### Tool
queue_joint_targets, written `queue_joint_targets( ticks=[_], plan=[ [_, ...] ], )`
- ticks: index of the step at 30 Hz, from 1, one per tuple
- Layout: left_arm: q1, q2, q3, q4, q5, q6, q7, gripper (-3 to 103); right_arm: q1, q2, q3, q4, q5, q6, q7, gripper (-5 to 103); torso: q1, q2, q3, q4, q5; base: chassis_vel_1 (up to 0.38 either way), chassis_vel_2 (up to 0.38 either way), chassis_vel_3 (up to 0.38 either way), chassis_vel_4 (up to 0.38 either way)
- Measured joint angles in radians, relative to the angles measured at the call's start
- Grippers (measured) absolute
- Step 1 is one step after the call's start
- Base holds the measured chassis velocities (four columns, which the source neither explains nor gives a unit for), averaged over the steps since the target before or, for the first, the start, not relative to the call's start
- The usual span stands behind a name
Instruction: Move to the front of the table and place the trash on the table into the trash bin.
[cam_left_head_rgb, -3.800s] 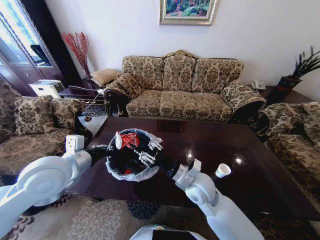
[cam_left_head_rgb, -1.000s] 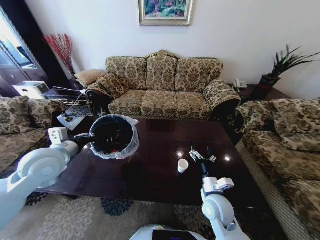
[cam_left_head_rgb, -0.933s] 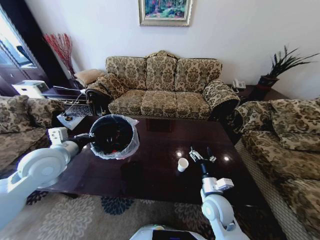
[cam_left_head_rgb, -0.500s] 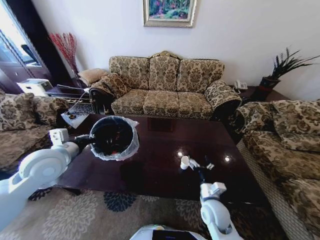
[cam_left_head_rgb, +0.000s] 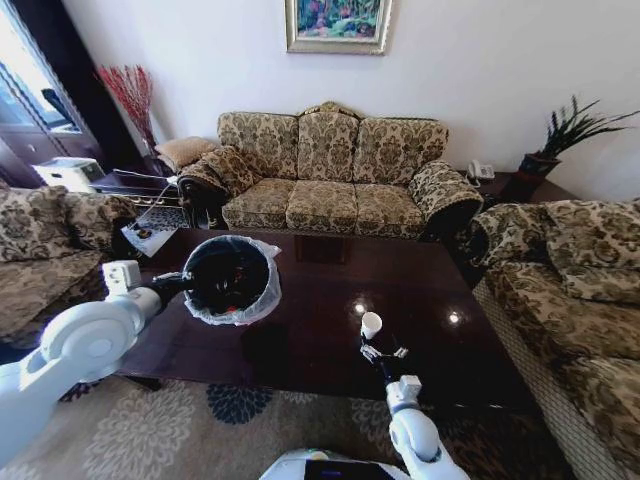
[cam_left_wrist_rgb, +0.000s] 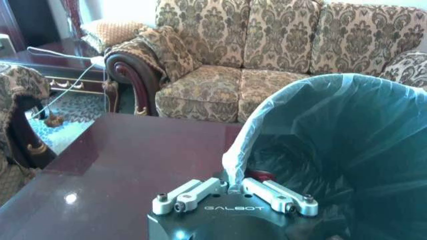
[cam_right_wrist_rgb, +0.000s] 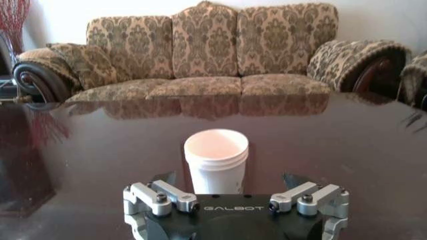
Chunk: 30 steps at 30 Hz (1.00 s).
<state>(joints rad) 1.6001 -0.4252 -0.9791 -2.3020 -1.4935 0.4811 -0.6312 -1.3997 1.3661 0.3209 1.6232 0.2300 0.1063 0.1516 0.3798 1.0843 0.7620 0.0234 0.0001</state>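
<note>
The trash bin (cam_left_head_rgb: 232, 278), black with a whitish liner, hangs over the left part of the dark glossy table (cam_left_head_rgb: 440, 290). My left gripper (cam_left_head_rgb: 180, 285) is shut on its rim; in the left wrist view the left gripper (cam_left_wrist_rgb: 233, 187) pinches the liner edge of the trash bin (cam_left_wrist_rgb: 347, 145), and a red piece of trash (cam_left_wrist_rgb: 259, 175) lies inside. A white paper cup (cam_left_head_rgb: 371, 324) stands upright near the table's front edge. My right gripper (cam_left_head_rgb: 379, 350) sits low just in front of it, open. In the right wrist view the paper cup (cam_right_wrist_rgb: 215, 157) stands between the open fingers (cam_right_wrist_rgb: 162, 180), apart from them.
A patterned sofa (cam_left_head_rgb: 330, 185) runs along the table's far side, another sofa (cam_left_head_rgb: 575, 290) on the right, and an armchair (cam_left_head_rgb: 45, 240) on the left. A floral rug (cam_left_head_rgb: 200, 420) lies under the table's front edge. A potted plant (cam_left_head_rgb: 560, 140) stands at the back right.
My right arm has dropped and drawn back toward the table's front edge, bringing its open gripper close in front of the cup. The left gripper still holds the bin. The camera has shifted slightly.
</note>
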Motion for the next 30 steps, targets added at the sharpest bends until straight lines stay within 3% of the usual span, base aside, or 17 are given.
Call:
queue_joint_targets(
  ticks=[14,17,19,20,24,26,30],
  plan=[
    [-0.009,0.008,0.008,-0.004,-0.003,-0.014,0.017,0,0.117,0.049,-0.017,-0.135,0.018,-0.028,-0.019,102,0.0,0.0,0.0,0.0,-0.0002,0.0,0.0,0.0,0.0],
    [-0.009,0.008,0.009,-0.003,-0.003,-0.015,0.017,0,0.135,0.053,-0.018,-0.152,0.018,-0.033,-0.022,98,0.0,0.0,0.0,0.0001,-0.0001,0.0,0.0,0.0,0.0],
    [-0.009,0.008,0.008,-0.004,-0.004,-0.016,0.017,0,0.139,0.054,-0.018,-0.155,0.018,-0.037,-0.024,94,0.0,0.0,0.0,0.0002,-0.0001,0.0,0.0,0.0,0.0],
    [-0.009,0.008,0.007,-0.004,-0.005,-0.016,0.017,0,0.141,0.055,-0.018,-0.155,0.018,-0.042,-0.025,83,0.0,0.0,0.0,0.0,-0.0001,0.0,0.0,0.0,0.0],
    [-0.009,0.008,0.004,-0.004,-0.006,-0.018,0.018,0,0.142,0.055,-0.017,-0.155,0.018,-0.05,-0.027,72,0.0,0.0,0.0,0.0,-0.0001,0.0,0.0,0.0,0.0],
    [-0.009,0.007,0.003,-0.004,-0.006,-0.021,0.018,0,0.142,0.052,-0.016,-0.156,0.019,-0.059,-0.03,61,0.0,0.0,0.0,0.0,-0.0002,0.0,0.0,0.0,0.0],
    [-0.009,0.006,0.003,-0.004,-0.006,-0.026,0.018,0,0.138,0.046,-0.013,-0.158,0.025,-0.059,-0.035,51,0.0,0.0,0.0,0.0001,-0.0002,0.0,0.0,0.0,0.0]
  ],
)
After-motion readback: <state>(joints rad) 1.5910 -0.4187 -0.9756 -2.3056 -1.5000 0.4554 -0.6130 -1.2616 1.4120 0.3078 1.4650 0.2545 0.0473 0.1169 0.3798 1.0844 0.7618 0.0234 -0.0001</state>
